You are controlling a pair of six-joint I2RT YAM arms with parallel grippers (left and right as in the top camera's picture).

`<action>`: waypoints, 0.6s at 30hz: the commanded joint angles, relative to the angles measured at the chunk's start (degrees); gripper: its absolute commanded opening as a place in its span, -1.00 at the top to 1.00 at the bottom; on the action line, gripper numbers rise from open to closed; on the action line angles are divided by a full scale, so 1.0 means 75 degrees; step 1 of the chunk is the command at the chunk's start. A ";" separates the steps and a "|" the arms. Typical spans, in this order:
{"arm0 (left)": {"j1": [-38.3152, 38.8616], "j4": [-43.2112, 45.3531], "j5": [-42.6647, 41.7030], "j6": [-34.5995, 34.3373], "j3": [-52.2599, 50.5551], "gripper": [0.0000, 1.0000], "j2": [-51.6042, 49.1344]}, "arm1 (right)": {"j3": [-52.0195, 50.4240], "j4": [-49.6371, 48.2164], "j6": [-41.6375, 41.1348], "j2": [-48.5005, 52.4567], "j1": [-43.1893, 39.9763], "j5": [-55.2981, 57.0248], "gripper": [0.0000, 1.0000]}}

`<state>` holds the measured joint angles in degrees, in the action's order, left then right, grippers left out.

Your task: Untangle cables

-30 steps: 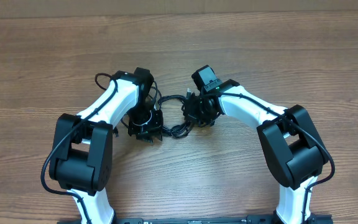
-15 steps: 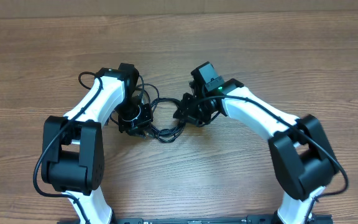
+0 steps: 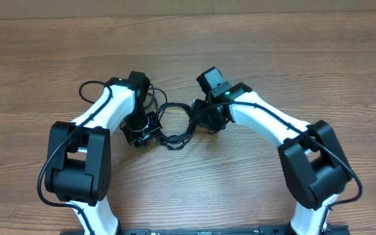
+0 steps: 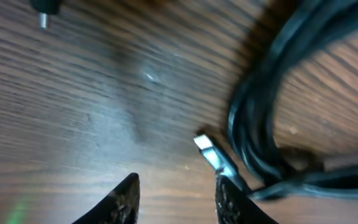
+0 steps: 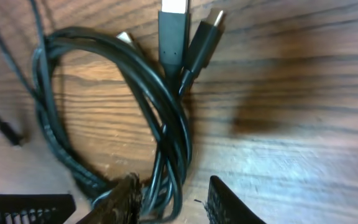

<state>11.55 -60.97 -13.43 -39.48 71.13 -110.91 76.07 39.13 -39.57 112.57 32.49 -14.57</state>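
Cables (image 3: 178,139), thin and black with small plugs on their ends, lie in a loose bunch of loops on the brown wooden table (image 3: 305,59), right between my two arms. From above I see the left gripper (image 3: 142,132) down at the left end of the bunch and the right gripper (image 3: 205,117) down at the right end. In my left wrist camera the left gripper (image 4: 176,199) has its fingers apart, and only bare wood shows between them, so it holds nothing. A bunch of cable strands (image 4: 260,106) bends down one side of that picture. A flat plug with a silver tip (image 4: 207,149) lies on the wood just beside one finger. A little round plug (image 4: 44,11) sits far off in the top corner. In my right wrist camera the right gripper (image 5: 176,199) is loose too. Its fingers stand apart, and a few strands of the big cable loop (image 5: 166,118) run between them without being squeezed. A wide black plug (image 5: 173,28) and a thinner black plug (image 5: 202,40) lie side by side at the top of that loop.
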 commanded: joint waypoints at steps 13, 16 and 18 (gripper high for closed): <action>0.0393 0.1399 0.0184 -0.2142 -0.0866 0.46 0.0189 | 0.0050 -0.0230 0.0058 0.0309 0.0277 0.0571 0.88; 0.0414 0.1472 0.0152 -0.2139 -0.0866 0.47 0.0189 | 0.0038 -0.0230 0.0055 0.0309 0.0277 0.0571 0.88; 0.0434 0.1335 0.0035 -0.2139 -0.0866 0.46 0.0189 | 0.0009 -0.0224 0.0052 0.0309 0.0277 0.0571 0.89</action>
<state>14.28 -51.22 -13.06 -54.33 65.93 -109.23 76.07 37.54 -39.18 114.24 34.50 -11.07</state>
